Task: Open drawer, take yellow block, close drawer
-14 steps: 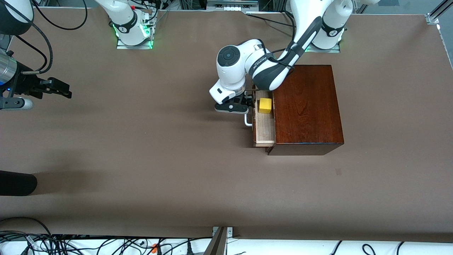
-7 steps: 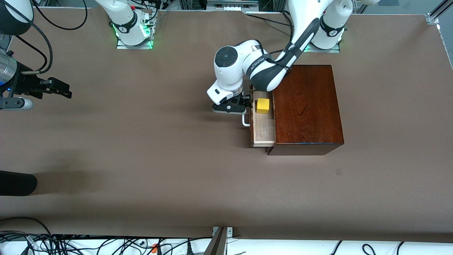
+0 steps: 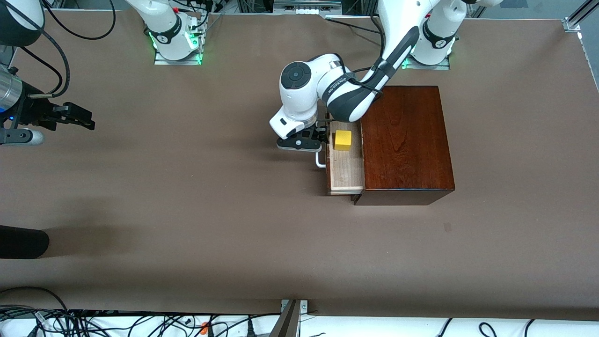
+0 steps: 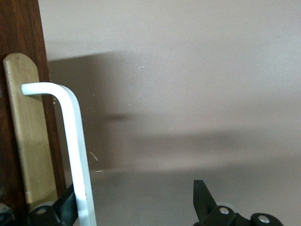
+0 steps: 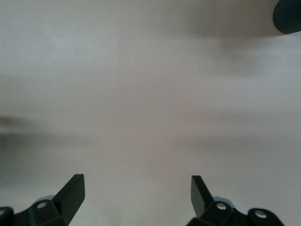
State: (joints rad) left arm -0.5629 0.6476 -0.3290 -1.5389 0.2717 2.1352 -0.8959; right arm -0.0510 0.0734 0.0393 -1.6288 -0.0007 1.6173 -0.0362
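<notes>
Currently the drawer (image 3: pixel 345 166) stands partly open from the wooden box (image 3: pixel 405 140), with the yellow block (image 3: pixel 342 140) inside. The left gripper (image 3: pixel 312 140), fingers spread apart, hooks one finger against the white handle (image 4: pixel 75 155). The right gripper (image 3: pixel 75 117), fingers apart, waits over the table (image 3: pixel 187 196).

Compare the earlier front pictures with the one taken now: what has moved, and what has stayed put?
The left tool, hooked open-fingered on the white handle, has drawn the drawer farther out toward the right arm's end of the table. The yellow block rode along inside it. The wooden box stayed put, and the right tool waits open, unmoved.
</notes>
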